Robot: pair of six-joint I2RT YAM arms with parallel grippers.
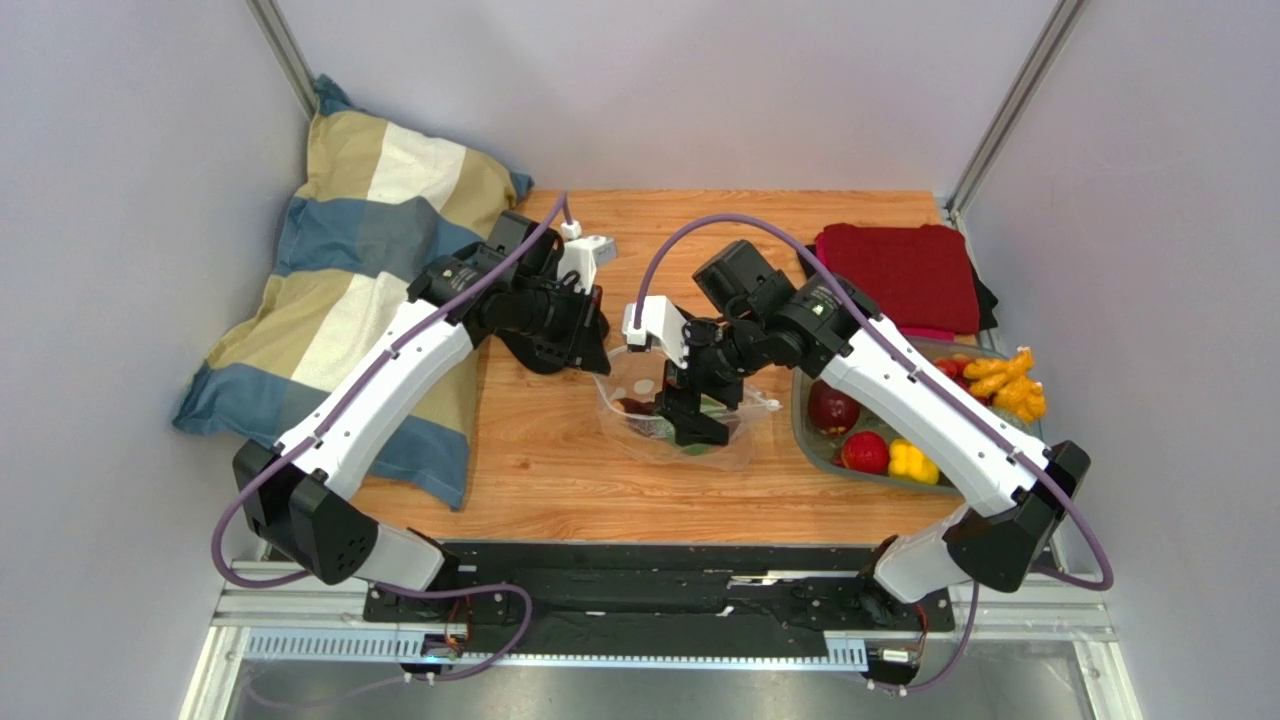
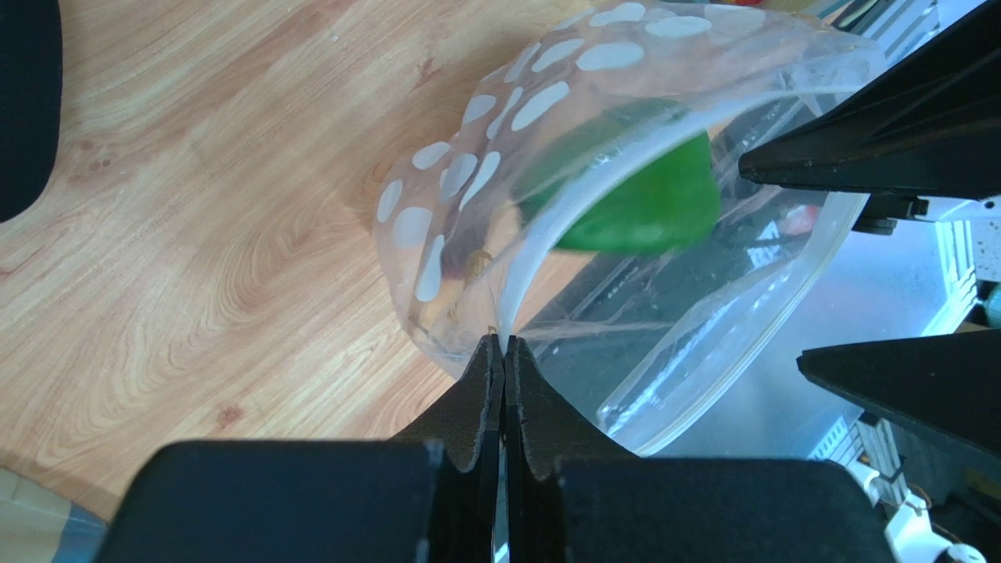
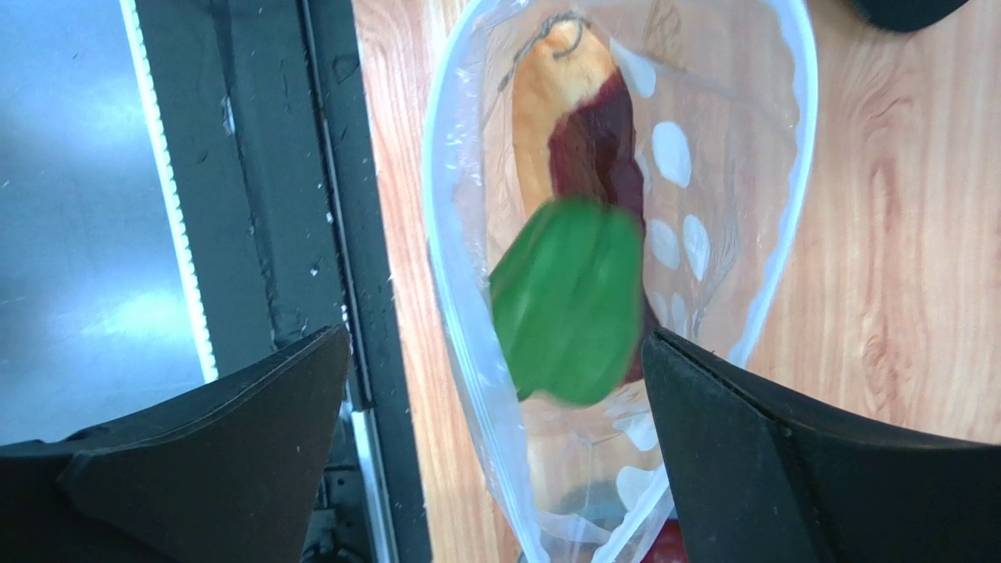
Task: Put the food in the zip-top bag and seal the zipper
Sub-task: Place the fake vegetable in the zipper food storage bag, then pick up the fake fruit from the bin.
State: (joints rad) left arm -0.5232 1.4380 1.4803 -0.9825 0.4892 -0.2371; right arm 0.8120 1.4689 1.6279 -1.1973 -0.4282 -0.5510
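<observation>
The clear zip-top bag [image 1: 672,425] with white dots lies mid-table with its mouth held open. My left gripper [image 2: 503,347] is shut on the bag's mouth edge, at the whitish zipper strip [image 2: 531,264]; it also shows in the top view [image 1: 598,348]. My right gripper [image 3: 496,340] is open and empty, right over the bag's mouth [image 1: 696,417]. A green pepper [image 3: 570,299] is blurred, loose inside the mouth between my spread fingers; it also shows in the left wrist view [image 2: 640,194]. An orange and maroon food piece [image 3: 582,117] lies deeper in the bag [image 3: 729,176].
A grey tray [image 1: 801,420] right of the bag holds red round fruits [image 1: 834,407], a yellow pepper [image 1: 912,462] and orange pieces [image 1: 1007,387]. A folded red cloth [image 1: 899,273] lies at the back right. A striped pillow [image 1: 361,285] lies on the left.
</observation>
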